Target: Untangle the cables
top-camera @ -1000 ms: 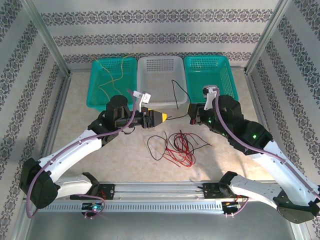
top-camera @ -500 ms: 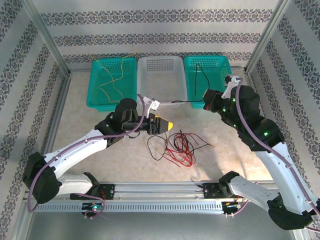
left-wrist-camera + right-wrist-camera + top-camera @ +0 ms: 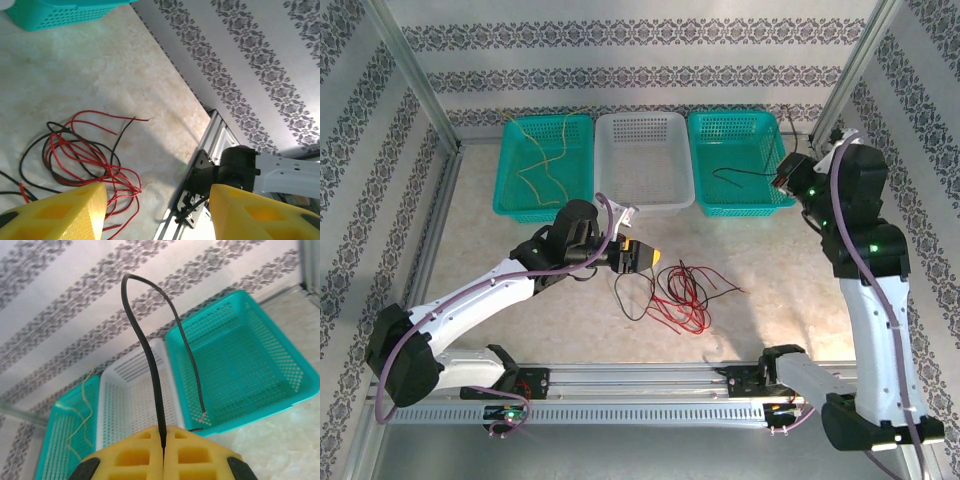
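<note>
1. sorting by colour looks like the step in hand: the right gripper (image 3: 163, 444) is pinched tight on a single black cable (image 3: 148, 351), held high over the right teal basket (image 3: 740, 208).
2. that cable arches up out of the closed yellow fingers (image 3: 125, 457). its free end hangs above the basket floor, and in the top view its tail lies inside the basket.
3. the left gripper (image 3: 646, 258) hovers just beside the tangle (image 3: 678, 295) on the table (image 3: 480, 240). its fingers (image 3: 60, 210) stand partly apart with nothing between them.
4. the tangle is mostly red loops with a black strand or two threaded through. it lies mid-table, well apart from all three baskets.
5. yellow cables (image 3: 545, 160) lie in the left teal basket (image 3: 525, 210). the white basket (image 3: 645, 207) stands between the two teal ones and is probably meant for the red.
6. the next move, as i judge it, is for the right fingers to part and drop the black cable. the wire looks springy, so lowering first would keep it from flicking over the rim.
7. after that the left gripper should take one strand near a loose end, not at a crossing, so it slides out without dragging the rest.
</note>
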You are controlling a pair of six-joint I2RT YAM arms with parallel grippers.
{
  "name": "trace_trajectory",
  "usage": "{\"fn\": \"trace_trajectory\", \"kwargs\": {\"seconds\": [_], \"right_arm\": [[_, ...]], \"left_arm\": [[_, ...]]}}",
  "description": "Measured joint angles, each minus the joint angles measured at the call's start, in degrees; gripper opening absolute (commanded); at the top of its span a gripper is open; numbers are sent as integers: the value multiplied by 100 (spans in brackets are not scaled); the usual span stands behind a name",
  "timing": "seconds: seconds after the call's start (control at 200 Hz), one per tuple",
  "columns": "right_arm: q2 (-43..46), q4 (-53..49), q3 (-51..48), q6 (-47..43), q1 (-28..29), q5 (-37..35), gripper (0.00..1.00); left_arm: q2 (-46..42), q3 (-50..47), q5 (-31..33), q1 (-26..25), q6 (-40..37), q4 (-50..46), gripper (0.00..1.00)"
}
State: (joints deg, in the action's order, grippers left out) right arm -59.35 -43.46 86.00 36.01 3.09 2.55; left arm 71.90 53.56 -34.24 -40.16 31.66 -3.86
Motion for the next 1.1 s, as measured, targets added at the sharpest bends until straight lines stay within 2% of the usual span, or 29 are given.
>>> {"fn": "trace_trajectory", "kwargs": {"seconds": [0.105,0.21,0.515,0.7,0.78,0.889,0.989,1.099], "right_arm": [[-387,0,76,-2,-603,348,0],[-831,17,94,-20,-962,575,0],[-2514,216,662,-181,-1051,704,0],[-3552,275,1401,-254,-1051,752,46],[-3884,254,1635,-352,-1049,752,50],[-3912,203,1572,-389,-1001,732,51],[-3620,216,1281,-437,-815,678,51],[-2920,260,570,-492,-341,564,54]], "left_arm": [[0,-7,243,0,-2,-146,56],[0,-13,422,-2,-20,-352,56],[-28,-177,654,0,-87,-693,56],[-28,-273,758,-2,-87,-743,56],[-28,-278,802,-2,-85,-772,59],[-50,-282,940,-2,-90,-800,62],[-59,-284,1108,-2,-90,-876,63],[-15,-275,1346,-2,-120,-1073,61]]}}
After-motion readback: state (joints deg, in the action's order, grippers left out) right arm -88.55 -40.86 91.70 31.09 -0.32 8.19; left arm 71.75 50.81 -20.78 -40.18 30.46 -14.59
